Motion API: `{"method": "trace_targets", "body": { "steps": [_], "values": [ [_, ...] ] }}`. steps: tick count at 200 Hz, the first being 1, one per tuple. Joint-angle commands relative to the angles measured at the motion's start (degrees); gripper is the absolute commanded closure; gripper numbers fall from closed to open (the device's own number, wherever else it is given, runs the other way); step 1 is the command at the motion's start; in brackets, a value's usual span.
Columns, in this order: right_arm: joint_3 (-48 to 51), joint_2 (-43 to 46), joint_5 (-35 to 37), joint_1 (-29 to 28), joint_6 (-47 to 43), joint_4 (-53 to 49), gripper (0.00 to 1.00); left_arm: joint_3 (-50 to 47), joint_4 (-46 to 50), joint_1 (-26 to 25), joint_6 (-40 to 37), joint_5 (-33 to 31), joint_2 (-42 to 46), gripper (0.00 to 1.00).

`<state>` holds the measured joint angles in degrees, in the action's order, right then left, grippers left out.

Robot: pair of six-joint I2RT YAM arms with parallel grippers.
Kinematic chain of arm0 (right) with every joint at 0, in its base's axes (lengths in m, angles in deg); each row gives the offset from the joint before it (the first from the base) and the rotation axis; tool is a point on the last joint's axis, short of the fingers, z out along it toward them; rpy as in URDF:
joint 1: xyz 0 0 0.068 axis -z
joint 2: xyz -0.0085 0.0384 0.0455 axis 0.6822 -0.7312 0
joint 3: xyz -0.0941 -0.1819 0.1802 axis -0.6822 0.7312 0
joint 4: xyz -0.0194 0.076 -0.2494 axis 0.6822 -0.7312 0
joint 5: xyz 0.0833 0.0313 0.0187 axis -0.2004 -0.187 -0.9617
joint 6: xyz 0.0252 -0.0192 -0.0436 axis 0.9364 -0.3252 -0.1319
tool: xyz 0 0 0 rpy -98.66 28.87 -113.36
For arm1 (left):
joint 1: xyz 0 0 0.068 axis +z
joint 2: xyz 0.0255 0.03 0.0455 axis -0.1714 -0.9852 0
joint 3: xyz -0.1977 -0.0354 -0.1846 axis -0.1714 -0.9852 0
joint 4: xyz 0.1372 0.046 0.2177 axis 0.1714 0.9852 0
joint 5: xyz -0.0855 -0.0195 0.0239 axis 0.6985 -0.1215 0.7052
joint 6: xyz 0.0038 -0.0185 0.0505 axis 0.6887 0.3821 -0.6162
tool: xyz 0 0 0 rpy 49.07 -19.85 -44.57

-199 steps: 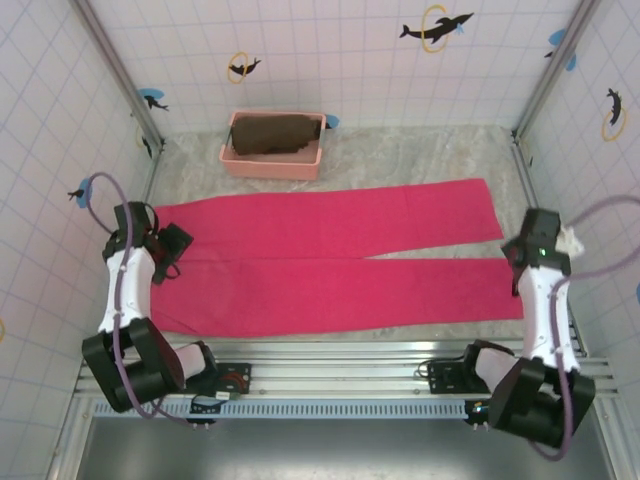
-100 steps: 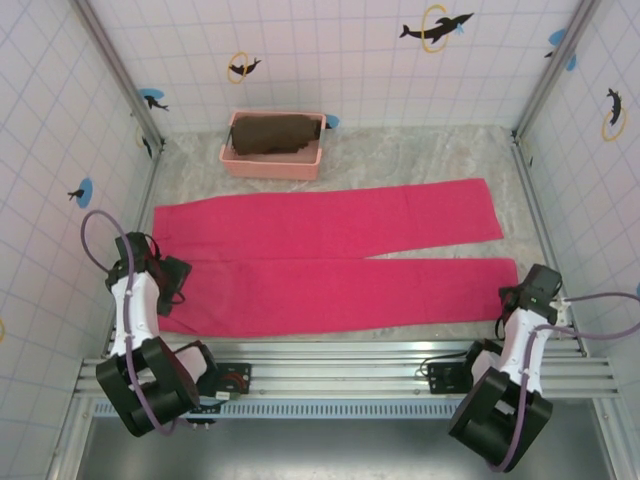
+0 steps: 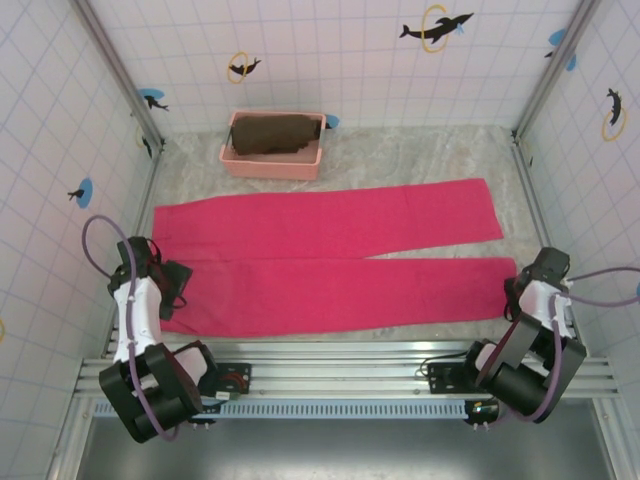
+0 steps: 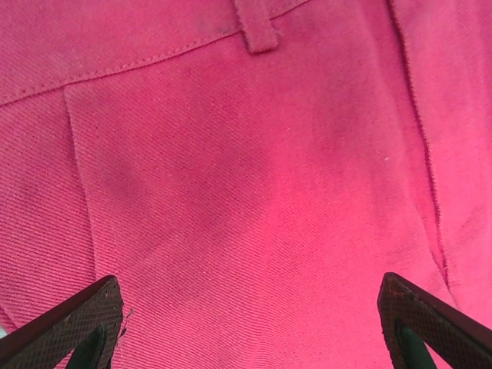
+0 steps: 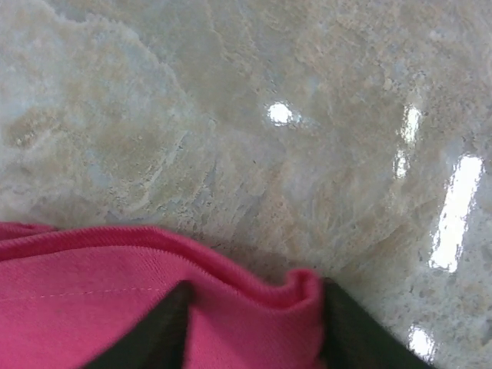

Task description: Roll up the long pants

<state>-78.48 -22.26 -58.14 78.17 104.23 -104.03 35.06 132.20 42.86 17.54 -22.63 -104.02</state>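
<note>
so the fingers (image 5: 165, 334) of the right gripper (image 5: 250, 338) are drawn in fairly narrow with the hem of the long pants (image 3: 330, 225) bunched into a little ridge between them. I'd call that a pinch on the cuff of the near leg, right where the fabric gives way to the bare table (image 5: 246, 115). The left gripper (image 4: 250, 338) is the opposite: fingers (image 4: 73, 327) spread wide with nothing in them, low over the waist end with a belt loop (image 4: 257, 31) just ahead, and I can't tell if they touch the cloth. Zooming out, the pants lie flat across the table, waist on the left, both legs running off to the right and splaying a bit apart at the ends, no roll in them at all yet. The pink basket (image 3: 270, 166) with a dark brown cloth (image 3: 275, 133) in it sits at the far side, well out of the way. My read: this is the very start, getting hold of the cuff end to begin the roll. The next move probably needs that cuff lifted and turned over toward the waist, but only one leg is pinched, so the far leg's end has to come along too or the roll goes lopsided
</note>
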Motion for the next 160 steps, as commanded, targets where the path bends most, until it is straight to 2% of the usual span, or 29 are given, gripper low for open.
{"method": "trace_targets", "body": {
  "steps": [1,9,18,65,116,160],
  "values": [
    [-0.9,-0.7,-1.0,0.2,-0.6,-0.2,0.81,-0.3,1.4,1.0,0.5,-1.4,-0.5,0.13],
    [-1.2,-0.6,-0.8,0.3,-1.0,-0.7,0.92,-0.3,1.9,1.4,0.3,-1.7,-0.7,0.13],
    [-1.9,-0.4,-0.5,0.2,-1.4,-1.5,1.00,-0.1,2.2,1.8,0.2,-2.0,-0.9,0.13],
    [-8.8,-1.2,0.4,0.2,-3.4,-4.5,1.00,-0.3,2.3,4.9,-1.0,-1.6,-2.2,0.16],
    [-15.4,-5.5,1.2,0.2,-2.7,-5.3,1.00,-0.4,1.8,13.6,-5.0,1.0,-6.2,0.19],
    [-17.8,-8.1,2.1,-0.6,-2.7,-5.6,1.00,0.2,5.0,19.6,-9.2,-0.5,-5.8,0.24]
  ]
}}
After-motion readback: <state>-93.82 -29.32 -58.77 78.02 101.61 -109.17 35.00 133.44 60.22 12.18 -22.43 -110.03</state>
